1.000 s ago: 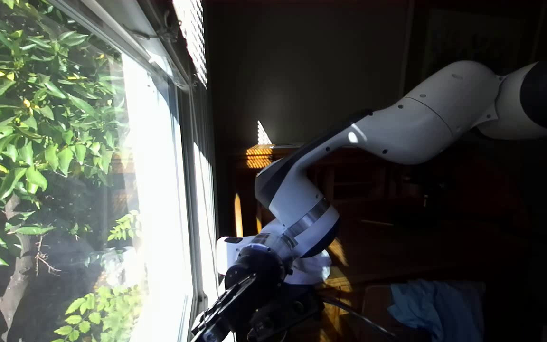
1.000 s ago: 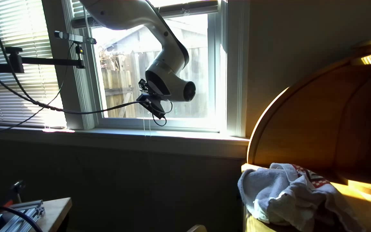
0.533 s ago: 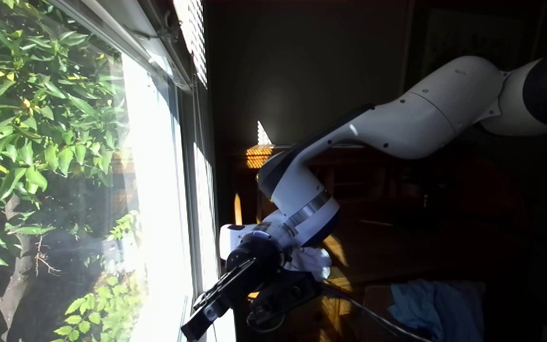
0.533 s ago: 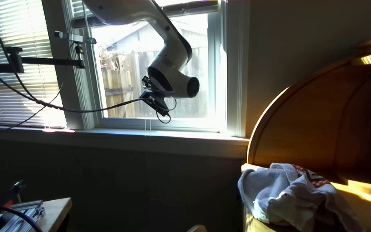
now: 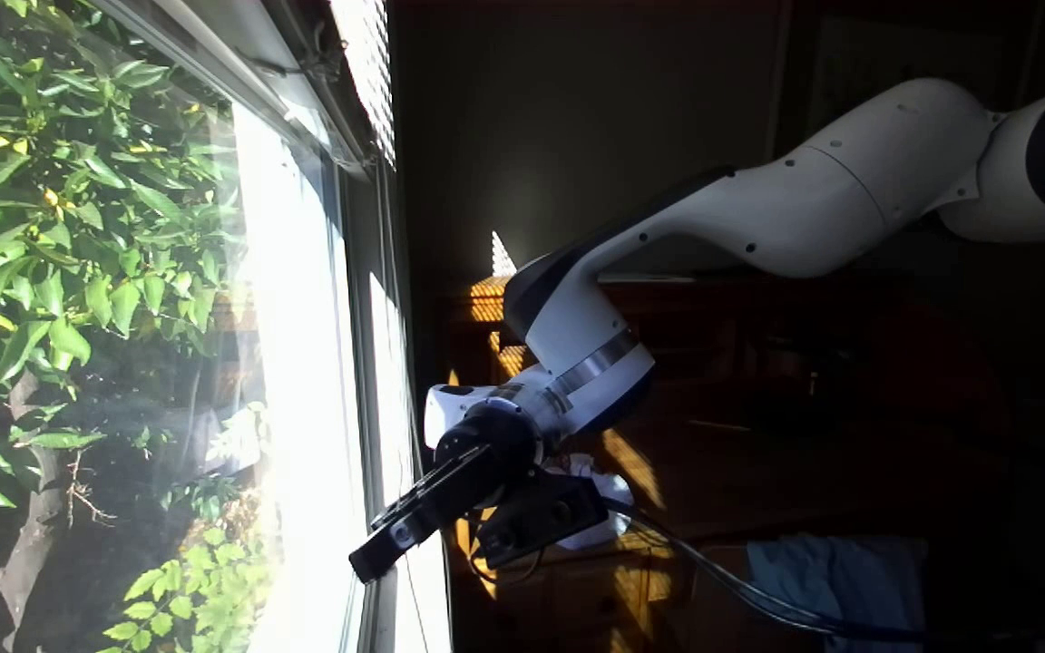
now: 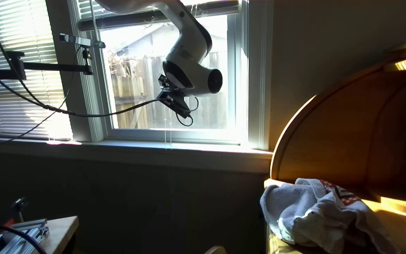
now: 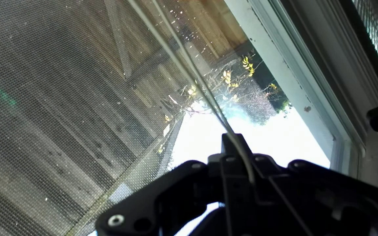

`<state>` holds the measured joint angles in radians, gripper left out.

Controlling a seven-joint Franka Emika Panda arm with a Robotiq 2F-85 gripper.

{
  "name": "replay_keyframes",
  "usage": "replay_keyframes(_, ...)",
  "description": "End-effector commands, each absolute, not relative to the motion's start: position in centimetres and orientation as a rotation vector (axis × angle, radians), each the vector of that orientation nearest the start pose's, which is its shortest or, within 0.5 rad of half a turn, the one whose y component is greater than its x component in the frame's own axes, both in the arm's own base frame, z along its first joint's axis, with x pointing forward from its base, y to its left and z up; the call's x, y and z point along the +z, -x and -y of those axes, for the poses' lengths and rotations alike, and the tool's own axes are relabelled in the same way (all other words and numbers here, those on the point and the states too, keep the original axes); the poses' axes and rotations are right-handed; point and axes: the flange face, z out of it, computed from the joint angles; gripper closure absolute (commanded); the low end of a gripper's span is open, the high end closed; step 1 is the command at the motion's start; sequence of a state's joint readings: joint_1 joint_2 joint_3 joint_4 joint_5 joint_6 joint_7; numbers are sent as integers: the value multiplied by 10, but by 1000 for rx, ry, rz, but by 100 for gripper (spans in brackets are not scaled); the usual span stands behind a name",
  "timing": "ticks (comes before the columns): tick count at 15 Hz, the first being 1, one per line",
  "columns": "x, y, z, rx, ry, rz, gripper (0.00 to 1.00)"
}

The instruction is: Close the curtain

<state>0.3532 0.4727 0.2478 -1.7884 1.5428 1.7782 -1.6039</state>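
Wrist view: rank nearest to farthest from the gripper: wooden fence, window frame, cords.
1. cords: upper middle, running right onto the gripper's tips.
2. window frame: right side, pale strip set back from the tips.
3. wooden fence: left and top, outdoors, beyond that frame.

- In an exterior view, cable (image 6: 97, 115) and camera mount (image 6: 56, 67) blocked the left.
- Far window glass (image 6: 129, 81) barred the hand (image 5: 371, 555).
- Right of the arm (image 6: 185, 49) lay free room.
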Motion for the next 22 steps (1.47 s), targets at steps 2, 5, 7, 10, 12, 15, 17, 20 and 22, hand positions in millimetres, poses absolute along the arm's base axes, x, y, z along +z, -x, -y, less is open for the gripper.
replay_keyframes(2, 353, -497, -416, -402, 1376, 969, 60)
replay_keyframes(5, 363, -500, -402, -446, 1482, 948, 38)
replay_keyframes(7, 375, -499, -391, -453, 1530, 960, 26)
replay_keyframes(10, 397, -492, -378, -465, 1546, 973, 3)
replay_keyframes(12, 406, -487, -370, -433, 1562, 1014, 0)
replay_keyframes(15, 409, -478, -357, -306, 1645, 1101, 0)
replay_keyframes(17, 411, -475, -347, -247, 1716, 1150, 0)
replay_keyframes(20, 420, -477, -332, -243, 1849, 1181, 0)
replay_keyframes(22, 427, -484, -322, -302, 1957, 1150, 0)
